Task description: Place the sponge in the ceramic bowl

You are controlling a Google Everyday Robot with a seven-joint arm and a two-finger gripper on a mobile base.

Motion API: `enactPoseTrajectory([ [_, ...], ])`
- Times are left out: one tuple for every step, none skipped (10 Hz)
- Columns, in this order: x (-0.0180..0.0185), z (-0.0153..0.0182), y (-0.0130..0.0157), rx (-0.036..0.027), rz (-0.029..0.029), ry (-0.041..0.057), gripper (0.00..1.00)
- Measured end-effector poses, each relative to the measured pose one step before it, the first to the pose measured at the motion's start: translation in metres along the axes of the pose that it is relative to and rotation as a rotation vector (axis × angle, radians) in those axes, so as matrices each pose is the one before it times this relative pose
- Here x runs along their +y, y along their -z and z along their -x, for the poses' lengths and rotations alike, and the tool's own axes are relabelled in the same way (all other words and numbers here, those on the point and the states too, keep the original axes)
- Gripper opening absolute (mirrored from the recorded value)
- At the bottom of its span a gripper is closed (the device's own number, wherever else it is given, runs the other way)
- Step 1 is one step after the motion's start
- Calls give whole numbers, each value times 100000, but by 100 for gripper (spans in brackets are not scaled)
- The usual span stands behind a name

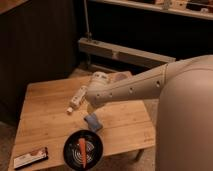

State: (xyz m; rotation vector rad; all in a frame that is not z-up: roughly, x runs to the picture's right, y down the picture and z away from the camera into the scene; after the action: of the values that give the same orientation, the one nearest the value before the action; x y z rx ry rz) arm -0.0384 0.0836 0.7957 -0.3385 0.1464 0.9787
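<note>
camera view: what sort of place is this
Probably an indoor test room or office, though unsure: a small wooden table carries a ceramic bowl, sponge and white tube, a metal rail runs behind it, and the robot's gripper hangs over the sponge.

No writing can be read anywhere. The white tube (pixel 78 97) lying on the bench (pixel 45 115) carries a printed label, but its marks are too blurred to make out. The flat packet (pixel 31 157) at the bench's front left corner shows dark and pale patches of print, none legible. No brand, number or sign shows on the robot's pale arm (pixel 135 87) or on the dark wall behind. The claw (pixel 91 114) bears no marking either; it hangs over the front middle of the bench, fingers spread wide, just above the blue sponge (pixel 93 123).
</note>
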Motion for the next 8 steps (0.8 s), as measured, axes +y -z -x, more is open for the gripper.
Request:
enactPoseTrajectory([
  [-3,-1,1,-1,-4,-1,80],
  [6,4,1,-7,7,7,80],
  [-2,-2,0,4,-4,0,80],
  [-1,0,0,-2,-1,-4,80],
  [2,0,-1,4,0,2,80],
  [-1,0,3,-2,-1,-2,80],
  [-6,42,8,20,118,-111,80],
  [6,109,-60,692,967,331,80],
])
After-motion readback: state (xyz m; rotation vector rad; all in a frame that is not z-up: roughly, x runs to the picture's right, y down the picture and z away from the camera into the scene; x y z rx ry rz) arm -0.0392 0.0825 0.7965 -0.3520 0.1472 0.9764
